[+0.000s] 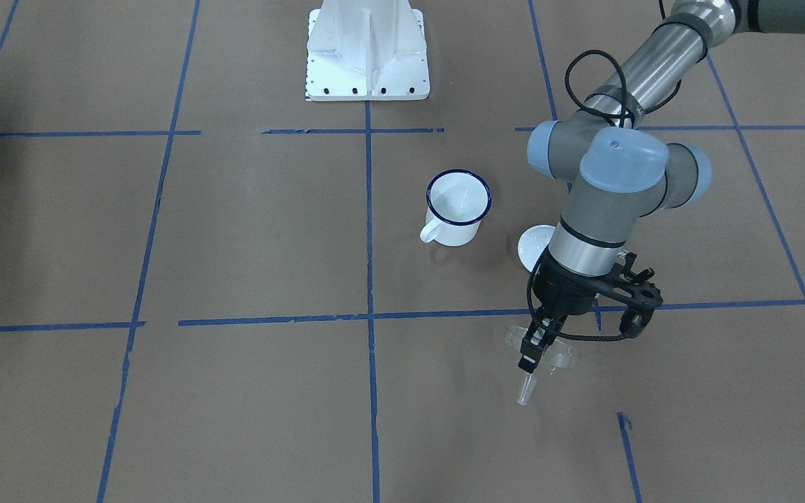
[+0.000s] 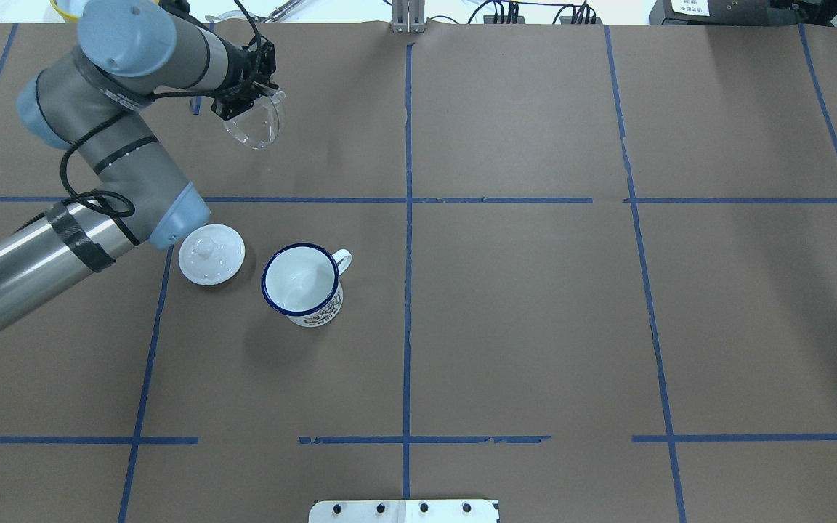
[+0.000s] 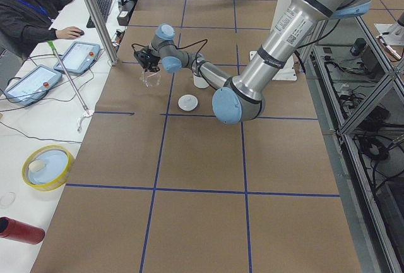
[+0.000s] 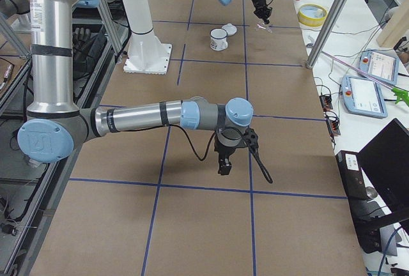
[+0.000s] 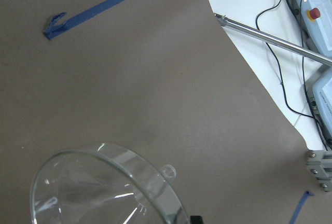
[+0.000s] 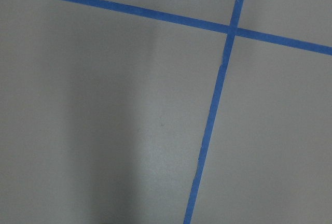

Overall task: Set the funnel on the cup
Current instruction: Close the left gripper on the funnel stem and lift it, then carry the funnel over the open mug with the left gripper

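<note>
My left gripper (image 1: 532,351) is shut on the rim of the clear funnel (image 1: 557,358) and holds it tilted just above the table at the far left side. The spout (image 1: 526,392) points away from the robot. The funnel also shows in the overhead view (image 2: 255,128) and the left wrist view (image 5: 104,187). The white mug with a dark blue rim (image 2: 302,285) stands upright and empty, nearer the robot, well apart from the funnel; it also shows in the front view (image 1: 457,207). My right gripper (image 4: 223,164) hangs over bare table far from both, and I cannot tell whether it is open or shut.
A round white lid with a knob (image 2: 211,254) lies just left of the mug, beside my left arm's elbow. The white robot base (image 1: 367,56) stands at the near edge. A metal pole (image 3: 95,17) and teach pendants (image 3: 76,58) stand past the far table edge.
</note>
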Robot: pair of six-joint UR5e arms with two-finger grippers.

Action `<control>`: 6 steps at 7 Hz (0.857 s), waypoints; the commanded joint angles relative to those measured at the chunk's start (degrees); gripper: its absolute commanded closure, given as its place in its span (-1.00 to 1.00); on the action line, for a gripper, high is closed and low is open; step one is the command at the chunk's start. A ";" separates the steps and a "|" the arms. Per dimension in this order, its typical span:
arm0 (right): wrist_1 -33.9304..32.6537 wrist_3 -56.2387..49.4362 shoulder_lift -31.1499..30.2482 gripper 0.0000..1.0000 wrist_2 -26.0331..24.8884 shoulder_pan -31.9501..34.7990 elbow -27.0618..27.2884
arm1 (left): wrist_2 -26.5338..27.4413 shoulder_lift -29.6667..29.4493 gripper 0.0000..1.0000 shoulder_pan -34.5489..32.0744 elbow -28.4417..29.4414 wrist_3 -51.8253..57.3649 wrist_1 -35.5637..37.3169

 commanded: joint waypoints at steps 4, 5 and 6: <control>0.00 0.00 0.00 -1.00 0.00 0.00 0.00 | -10.20 0.40 1.00 -3.57 -28.34 22.82 41.16; 0.00 0.00 0.00 -1.00 0.00 0.00 0.00 | -12.12 -0.73 1.00 -2.87 -28.99 24.87 44.44; 0.00 0.00 0.00 -1.00 0.00 0.00 0.00 | -11.96 -3.62 1.00 1.66 -28.73 27.59 50.56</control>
